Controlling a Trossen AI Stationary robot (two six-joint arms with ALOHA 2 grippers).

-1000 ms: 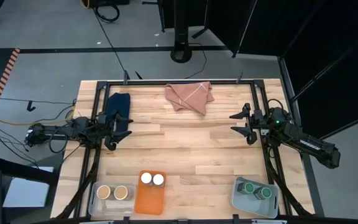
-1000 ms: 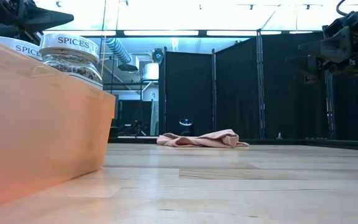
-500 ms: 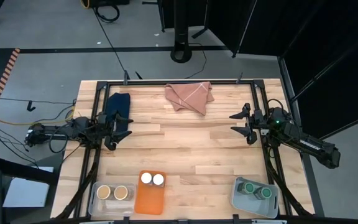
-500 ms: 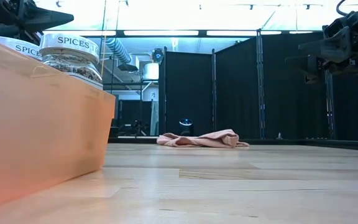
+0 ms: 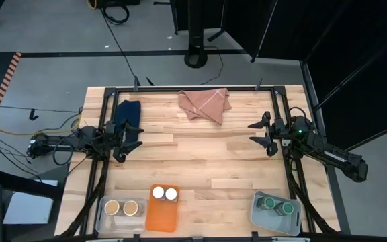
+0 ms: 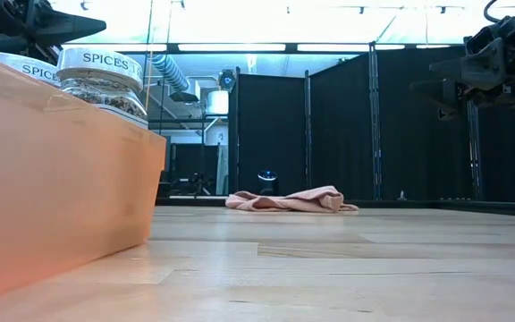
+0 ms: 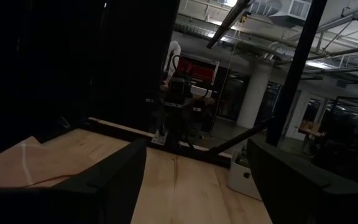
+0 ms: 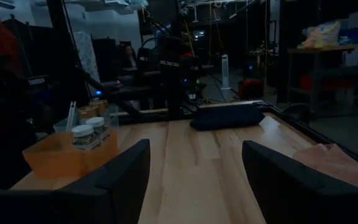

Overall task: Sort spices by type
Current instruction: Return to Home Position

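left gripper [image 5: 134,136] jaws wide apart, empty | right gripper [image 5: 253,132] jaws wide apart, empty

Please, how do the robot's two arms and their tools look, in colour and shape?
The left arm and the right arm are slim, jointed and black. The left tool and the right tool are black too, each with two broad, flat-sided fingers. A small green light glows on the right arm near its tool. Black cables trail by the left arm's base.
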